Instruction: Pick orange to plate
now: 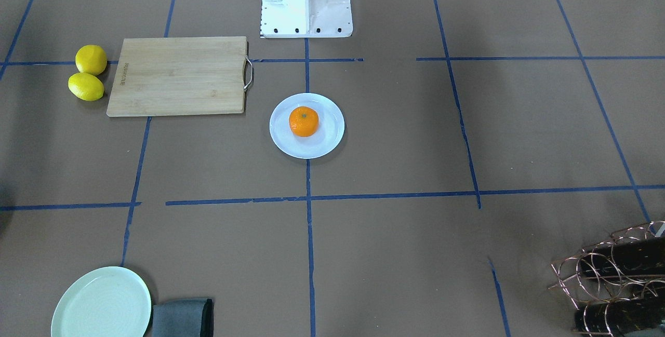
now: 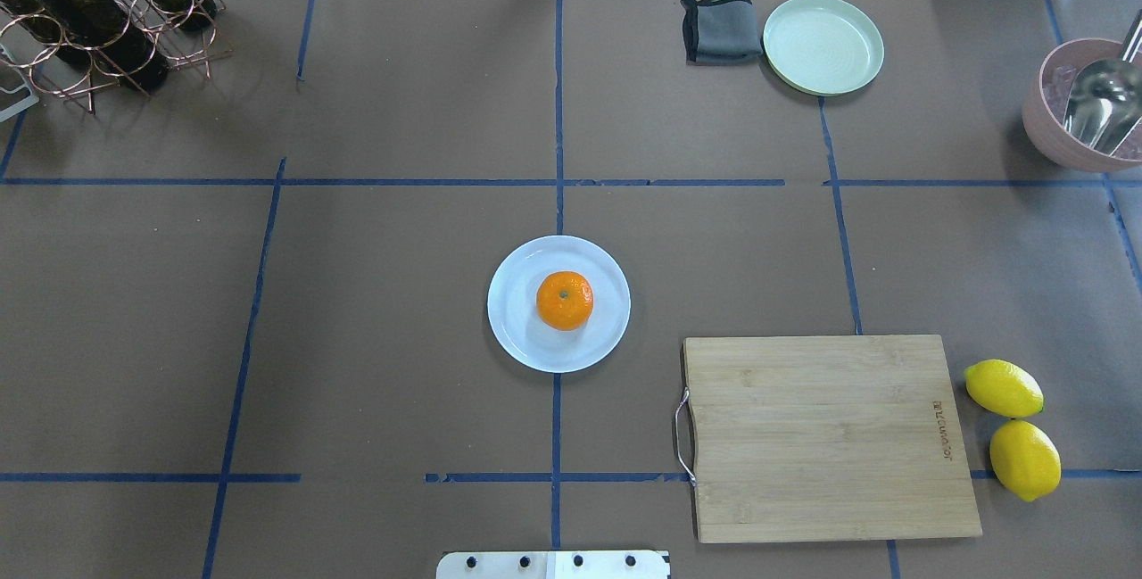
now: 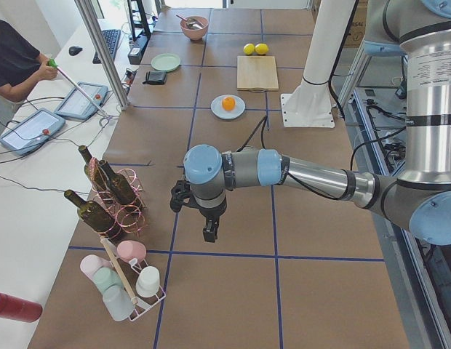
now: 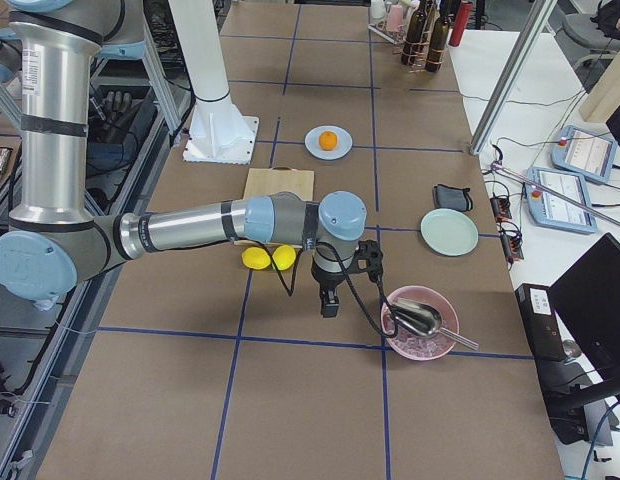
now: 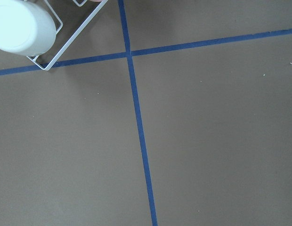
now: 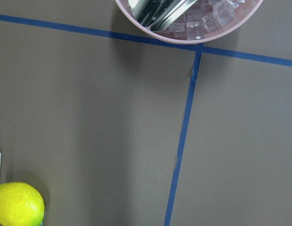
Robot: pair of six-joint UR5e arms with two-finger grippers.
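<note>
We see the orange (image 2: pixel 564 300) resting on the plate (image 2: pixel 520 338), near its middle, at the centre of the bench (image 2: pixel 357 293). A wooden cutting board (image 2: pixel 825 436) lies nearer and to the right, with two lemons (image 2: pixel 1003 387) just beside its right edge. The left gripper (image 3: pixel 209 231) hangs over bare bench near the wine rack (image 3: pixel 113 196). The right gripper (image 4: pixel 329 303) hangs near the pink bowl (image 4: pixel 420 325). Both are well apart from the plate. Whether either pair of fingers is spread or pressed together, we cannot tell.
</note>
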